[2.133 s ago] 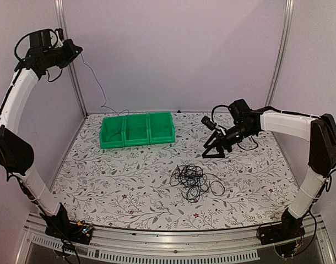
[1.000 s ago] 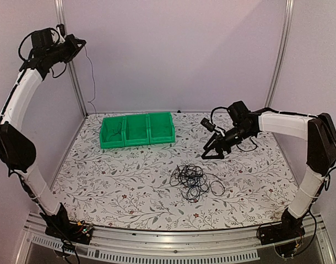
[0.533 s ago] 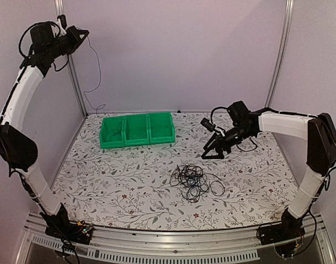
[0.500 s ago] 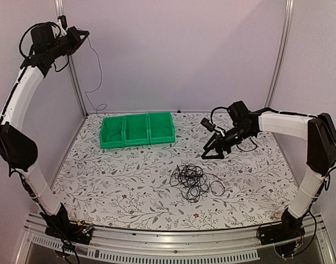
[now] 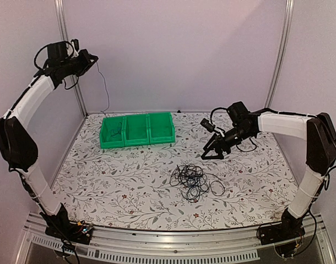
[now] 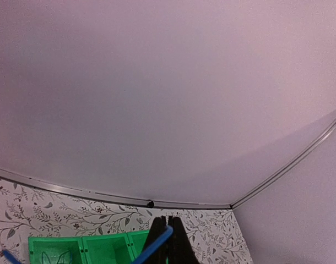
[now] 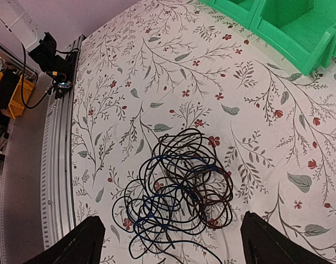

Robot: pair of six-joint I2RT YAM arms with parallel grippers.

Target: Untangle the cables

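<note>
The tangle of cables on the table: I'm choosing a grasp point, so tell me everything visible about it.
The tangle of thin cords lies flat on the floral tablecloth, near the table's middle. Its loose, overlapping round loops are mostly black, with blue strands and some reddish-brown ones; they look like flexible plastic-sheathed wire. A few loops stray outward. Only the cloth touches it.

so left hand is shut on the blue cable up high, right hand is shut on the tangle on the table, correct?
Not the right hand: it is open, fingers spread clear of the tangle, holding nothing; the right wrist view shows it. The left hand is shut on the blue cable up high.
</note>
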